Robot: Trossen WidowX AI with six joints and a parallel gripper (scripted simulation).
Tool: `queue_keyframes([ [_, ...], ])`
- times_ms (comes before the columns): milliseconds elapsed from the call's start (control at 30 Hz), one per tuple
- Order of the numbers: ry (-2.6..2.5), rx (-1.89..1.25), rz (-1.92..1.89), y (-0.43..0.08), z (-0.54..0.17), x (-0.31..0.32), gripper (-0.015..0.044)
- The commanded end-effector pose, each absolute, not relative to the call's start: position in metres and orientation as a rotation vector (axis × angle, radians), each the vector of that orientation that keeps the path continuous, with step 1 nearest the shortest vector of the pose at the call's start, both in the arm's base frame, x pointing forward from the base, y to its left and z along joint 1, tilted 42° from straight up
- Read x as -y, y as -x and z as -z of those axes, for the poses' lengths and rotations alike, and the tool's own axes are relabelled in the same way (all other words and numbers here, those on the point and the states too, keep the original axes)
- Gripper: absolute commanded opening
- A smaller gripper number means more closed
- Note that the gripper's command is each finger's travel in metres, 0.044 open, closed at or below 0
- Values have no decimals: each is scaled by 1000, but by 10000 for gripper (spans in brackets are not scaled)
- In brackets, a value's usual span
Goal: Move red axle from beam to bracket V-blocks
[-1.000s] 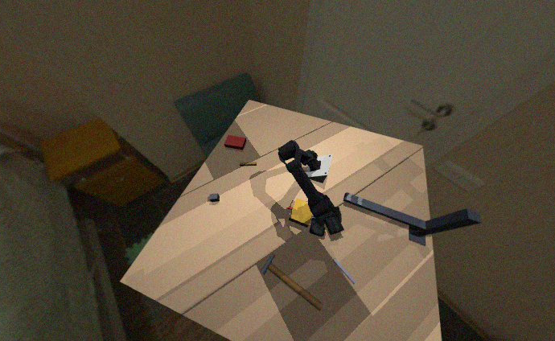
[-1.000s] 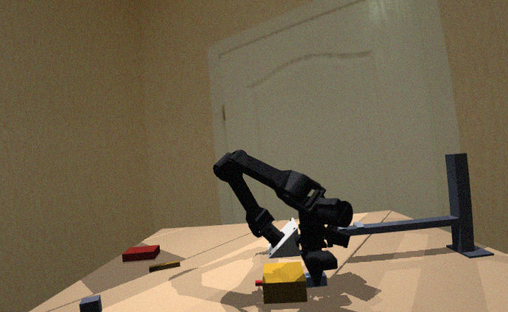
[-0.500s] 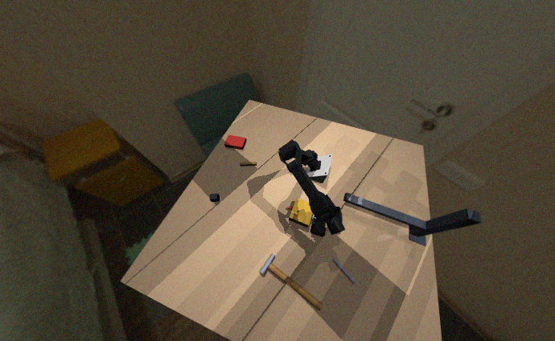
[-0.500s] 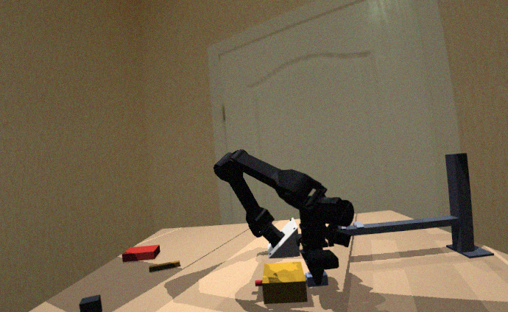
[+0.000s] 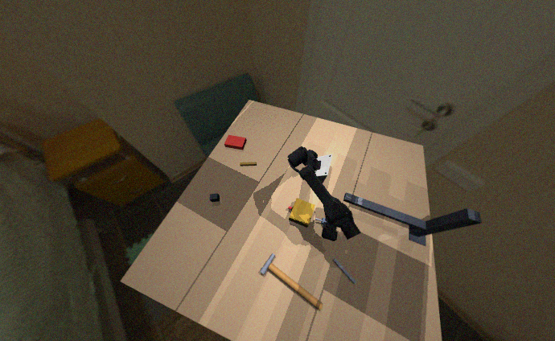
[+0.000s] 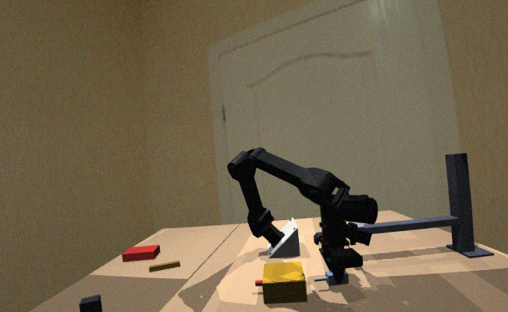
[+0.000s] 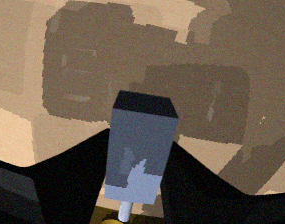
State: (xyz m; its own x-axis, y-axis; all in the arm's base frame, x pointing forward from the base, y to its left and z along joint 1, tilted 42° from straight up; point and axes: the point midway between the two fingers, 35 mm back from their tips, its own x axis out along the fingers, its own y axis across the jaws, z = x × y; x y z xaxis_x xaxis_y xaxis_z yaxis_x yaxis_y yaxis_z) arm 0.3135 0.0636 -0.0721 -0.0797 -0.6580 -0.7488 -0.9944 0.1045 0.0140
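One hand, clenched on one blue-grey pin tool. One red axle, lying sideways, tip poking from one yellow beam.

The black arm is bent high at the elbow, its forearm sloped down to the wrist, and the gripper is pointed downward, its fingers closed on a blue-grey block
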Motion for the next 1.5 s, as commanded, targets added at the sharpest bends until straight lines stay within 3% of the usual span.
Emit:
queue_keyframes([
  [0,1605,-1800,-736,-316,72,-67,0],
  [1467,1603,-1799,-740,-318,21,-112,0],
])
